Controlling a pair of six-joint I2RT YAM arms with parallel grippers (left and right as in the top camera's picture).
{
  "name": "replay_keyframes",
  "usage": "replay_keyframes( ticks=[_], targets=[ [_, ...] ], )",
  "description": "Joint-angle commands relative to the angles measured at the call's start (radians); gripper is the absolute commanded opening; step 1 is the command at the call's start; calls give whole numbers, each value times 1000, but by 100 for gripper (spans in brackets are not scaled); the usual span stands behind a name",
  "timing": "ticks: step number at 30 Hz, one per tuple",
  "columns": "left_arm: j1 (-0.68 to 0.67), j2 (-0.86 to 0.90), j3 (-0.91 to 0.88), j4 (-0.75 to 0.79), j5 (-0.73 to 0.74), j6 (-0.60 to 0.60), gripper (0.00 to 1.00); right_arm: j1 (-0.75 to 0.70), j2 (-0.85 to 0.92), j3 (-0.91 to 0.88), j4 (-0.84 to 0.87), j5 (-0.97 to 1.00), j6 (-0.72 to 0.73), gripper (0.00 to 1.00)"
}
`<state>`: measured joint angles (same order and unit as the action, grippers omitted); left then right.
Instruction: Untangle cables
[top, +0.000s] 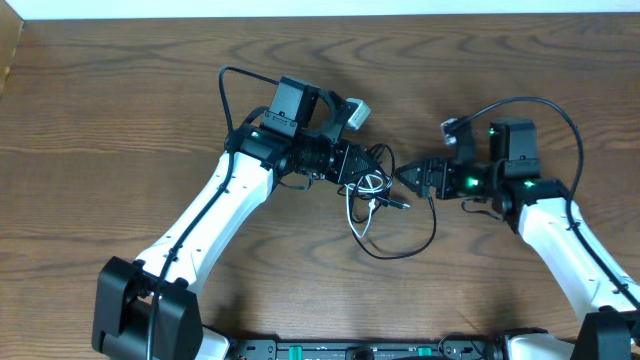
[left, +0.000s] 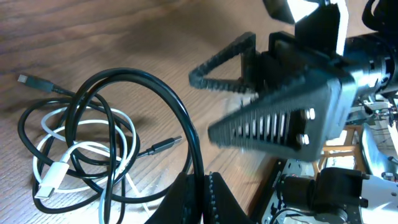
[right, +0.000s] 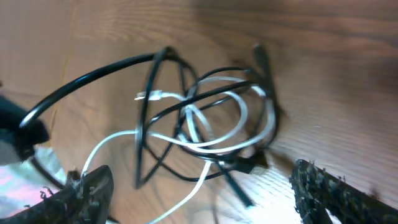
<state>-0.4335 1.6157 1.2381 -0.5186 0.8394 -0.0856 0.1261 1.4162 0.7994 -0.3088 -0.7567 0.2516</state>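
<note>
Cables (top: 375, 195) sit in one messy bunch on the table (top: 120, 100), right between the two arms. The left gripper (left: 204, 183) is pinched tight on a black cable (left: 183, 124), which rises from its fingers in a big loop. Past that loop, out in front of the fingers, the white cable (left: 74, 149) winds round and round with thinner black ones. The right gripper (right: 199, 180) has its fingers spread wide and holds nothing. The bunch lies just ahead of those fingers, in the gap they face. I can't tell if anything touches them. The two grippers are close, almost tip to tip.

I'd say the job is only at the start. No cable lies free by itself. White and black cross each other in many spots, and one long black loop trails away from both sets of fingers. One cable is caught, and that is all. What is left is to pull it out of the bunch, lay it apart, then do the same for the others.
</note>
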Motion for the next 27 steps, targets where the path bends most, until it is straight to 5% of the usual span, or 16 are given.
replay_keyframes(
  ticks=[1, 5, 11, 16, 27],
  targets=[
    [-3, -2, 14, 0, 6, -2, 8, 48, 0, 11, 14, -35, -6, 84],
    [-5, -2, 14, 0, 6, -2, 8, 111, 10, 11, 32, 99, 15, 70],
    [-4, -2, 14, 0, 5, -2, 8, 208, 55, 10, 43, 467, 185, 33],
    [-4, -2, 14, 0, 4, -2, 7, 241, 113, 10, 63, 552, 235, 3],
    [45, -2, 14, -173, -356, -1, 7, 107, 106, 11, -190, 984, 235, 1]
  ],
)
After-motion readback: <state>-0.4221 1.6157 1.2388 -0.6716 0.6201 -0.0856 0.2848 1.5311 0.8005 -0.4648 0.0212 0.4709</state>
